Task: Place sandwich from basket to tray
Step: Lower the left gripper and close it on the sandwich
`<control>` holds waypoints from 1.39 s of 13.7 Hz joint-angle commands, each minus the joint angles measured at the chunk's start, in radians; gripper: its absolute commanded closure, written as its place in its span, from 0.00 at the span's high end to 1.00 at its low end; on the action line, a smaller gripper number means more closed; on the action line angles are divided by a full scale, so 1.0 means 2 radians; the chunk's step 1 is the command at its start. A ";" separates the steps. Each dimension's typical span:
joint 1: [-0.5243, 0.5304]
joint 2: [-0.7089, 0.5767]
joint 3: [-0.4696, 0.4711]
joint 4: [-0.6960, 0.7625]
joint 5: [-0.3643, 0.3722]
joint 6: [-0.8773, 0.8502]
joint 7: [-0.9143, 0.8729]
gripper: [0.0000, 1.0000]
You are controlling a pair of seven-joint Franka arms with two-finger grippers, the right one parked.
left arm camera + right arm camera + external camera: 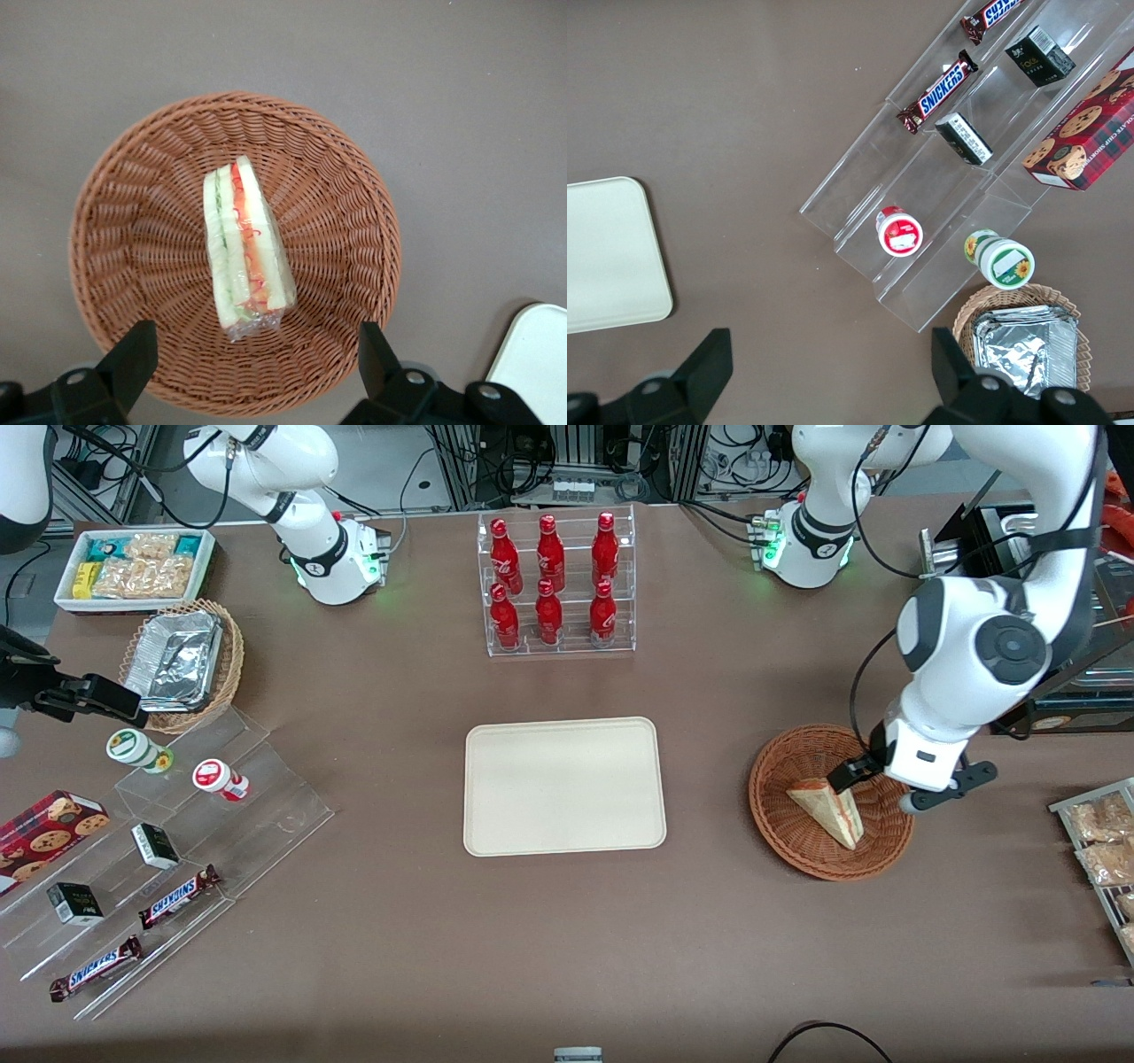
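Sandwich (pixel 244 252), wrapped wedge, in basket (pixel 115 221); pincer (pixel 257 354) spread above.

Left arm bent downward; its end effector (pixel 873 788) hangs low, fingers (pixel 133 354) spread wide apart.

The front view looks steeply down over the whole table (pixel 372 921). The left wrist camera hangs above the basket (pixel 106 266), gripper (pixel 257 354) spread wide, facing straight down. Both views share the basket, sandwich (pixel 828 812) and tray (pixel 567 784).
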 commanded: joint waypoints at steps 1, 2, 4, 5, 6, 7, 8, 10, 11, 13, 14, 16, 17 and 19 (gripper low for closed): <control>-0.004 0.006 0.003 -0.044 -0.003 0.067 -0.020 1.00; -0.004 0.016 0.003 -0.047 0.000 0.071 -0.018 1.00; -0.003 0.026 0.004 -0.048 0.001 0.075 -0.019 1.00; -0.003 0.033 0.004 -0.048 0.001 0.076 -0.020 1.00; -0.003 0.037 0.004 -0.048 0.001 0.083 -0.020 1.00; -0.002 0.043 0.004 -0.049 0.001 0.085 -0.020 1.00; -0.001 0.049 0.004 -0.047 0.000 0.089 -0.020 1.00; 0.000 0.064 0.005 -0.048 0.000 0.108 -0.020 1.00; 0.000 0.069 0.005 -0.047 0.000 0.108 -0.020 1.00; 0.001 0.077 0.006 -0.045 -0.001 0.114 -0.021 1.00; 0.000 0.082 0.006 -0.045 -0.001 0.120 -0.021 0.93; 0.001 0.086 0.006 -0.044 -0.001 0.121 -0.022 0.27; 0.001 0.084 0.006 -0.042 0.000 0.120 -0.020 0.01; 0.001 0.079 0.007 -0.036 0.000 0.115 -0.019 0.00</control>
